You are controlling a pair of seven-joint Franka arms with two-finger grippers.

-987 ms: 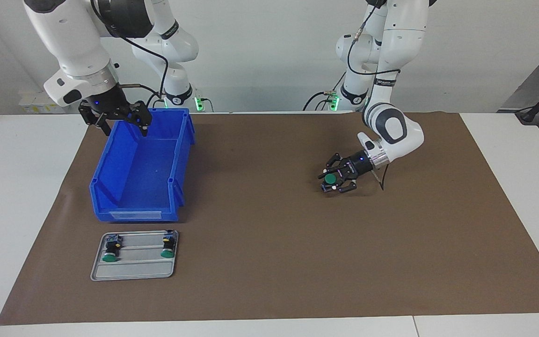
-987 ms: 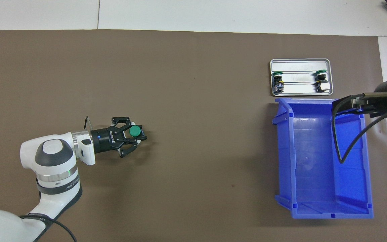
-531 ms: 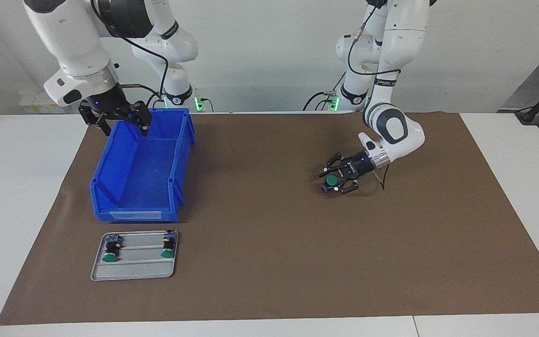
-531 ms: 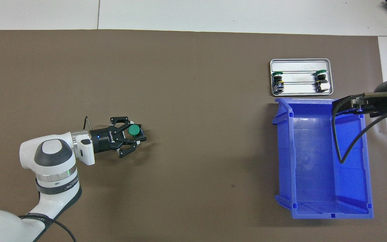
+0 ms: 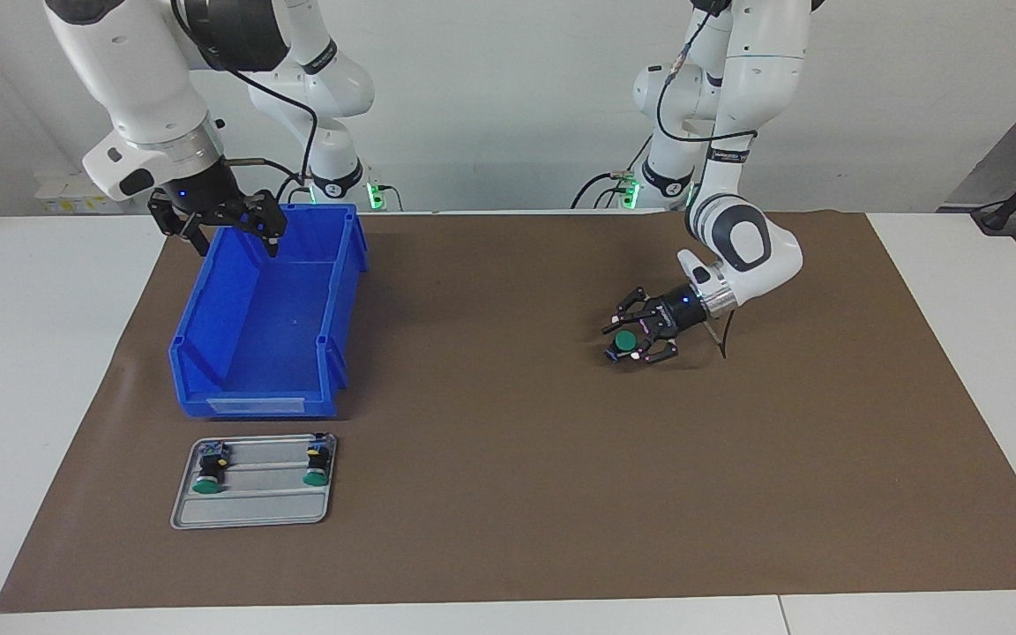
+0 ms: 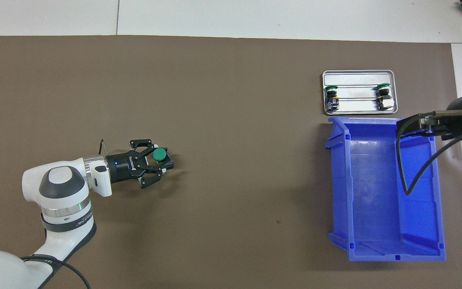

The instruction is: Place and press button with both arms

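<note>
The green-capped button (image 5: 623, 340) stands cap up just above the brown mat toward the left arm's end, seen from above as a round green cap (image 6: 159, 154). My left gripper (image 5: 631, 344) lies nearly level and low over the mat, its fingers part open around the button's black barrel. My right gripper (image 5: 227, 231) hangs open over the rim of the blue bin (image 5: 332, 344) at the bin's end nearest the tray, with nothing in it.
A grey metal tray (image 5: 252, 513) lies on the mat next to the bin, farther from the robots. Two more green-capped buttons (image 5: 205, 483) (image 5: 315, 477) lie on it. The bin (image 6: 337, 192) holds nothing. White tabletop borders the mat (image 5: 508, 494).
The left gripper has opened a little but hardly moved, the button still between its fingers. The right arm has not moved.
</note>
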